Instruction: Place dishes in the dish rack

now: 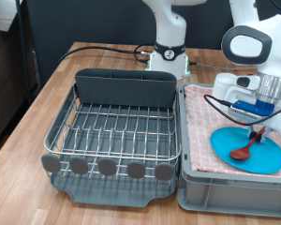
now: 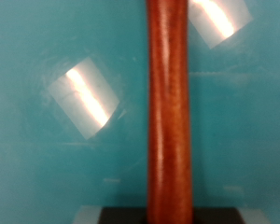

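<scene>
A round light-blue plate (image 1: pixel 249 148) lies on a pink checked cloth at the exterior view's right. On it rests a reddish-brown wooden spoon (image 1: pixel 242 150), bowl on the plate and handle slanting up towards my gripper (image 1: pixel 259 131). The gripper hangs low over the plate, right at the handle's upper end. In the wrist view the spoon handle (image 2: pixel 168 112) runs blurred and very close across the blue plate (image 2: pixel 47 159). The dish rack (image 1: pixel 112 131), a silver wire grid on a dark grey tray, stands with nothing on it at the exterior view's left.
The pink checked cloth (image 1: pixel 199 131) covers a grey bin (image 1: pixel 229 192) that touches the rack's right side. A tall grey caddy (image 1: pixel 125 86) spans the rack's far end. Black cables (image 1: pixel 103 49) trail over the wooden table behind. The robot base (image 1: pixel 169 56) stands at the back.
</scene>
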Robot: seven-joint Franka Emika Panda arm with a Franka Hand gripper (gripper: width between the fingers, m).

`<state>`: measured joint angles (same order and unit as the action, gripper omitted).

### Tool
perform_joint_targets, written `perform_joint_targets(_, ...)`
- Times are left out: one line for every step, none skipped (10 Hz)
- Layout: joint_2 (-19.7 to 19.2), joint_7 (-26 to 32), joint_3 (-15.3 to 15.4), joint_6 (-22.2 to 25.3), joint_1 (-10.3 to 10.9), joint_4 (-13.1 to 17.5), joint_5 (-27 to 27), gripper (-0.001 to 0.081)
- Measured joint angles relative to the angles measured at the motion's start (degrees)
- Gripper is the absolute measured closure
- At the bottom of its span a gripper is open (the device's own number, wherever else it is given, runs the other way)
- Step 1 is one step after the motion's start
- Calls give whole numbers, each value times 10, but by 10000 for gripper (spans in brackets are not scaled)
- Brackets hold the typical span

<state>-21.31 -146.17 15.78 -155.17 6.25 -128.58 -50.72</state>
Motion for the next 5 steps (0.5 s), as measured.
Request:
perform_joint_targets(1,1,2,4,0,2,3,715)
perform_joint_targets(5,7,5,11,-1,3,11,715)
perform_joint_targets(13,19,11,22,-3,5,28,715)
perform_joint_targets(24,34,17,31,-5,5,46,715)
perform_joint_targets(39,50,21,39,-8,5,60,715)
